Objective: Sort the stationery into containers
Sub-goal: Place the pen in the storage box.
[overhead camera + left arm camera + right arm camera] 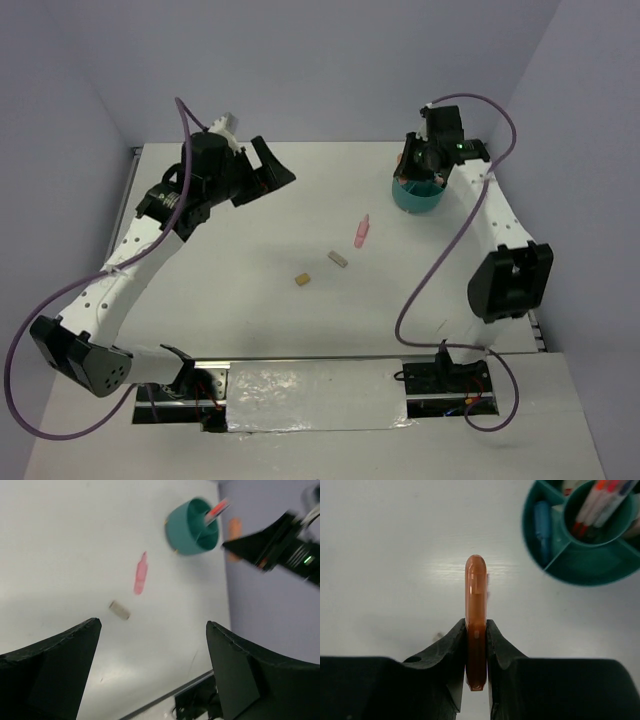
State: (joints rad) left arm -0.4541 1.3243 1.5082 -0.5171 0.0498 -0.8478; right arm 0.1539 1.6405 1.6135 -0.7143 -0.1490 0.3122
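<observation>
The right gripper (476, 647) pinches an orange marker (475, 595) near the teal cup (585, 572); the left gripper (153, 624) gapes wide, well left of the cup; 1 pink marker (141, 574), 1 grey block (119, 610) and 1 tan block (302, 280) lie left of it.

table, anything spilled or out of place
Nothing spilled or damaged. Three pieces lie loose mid-table, outside the teal organiser: a pink marker, a greyish block and a tan block, scattered at different angles.
</observation>
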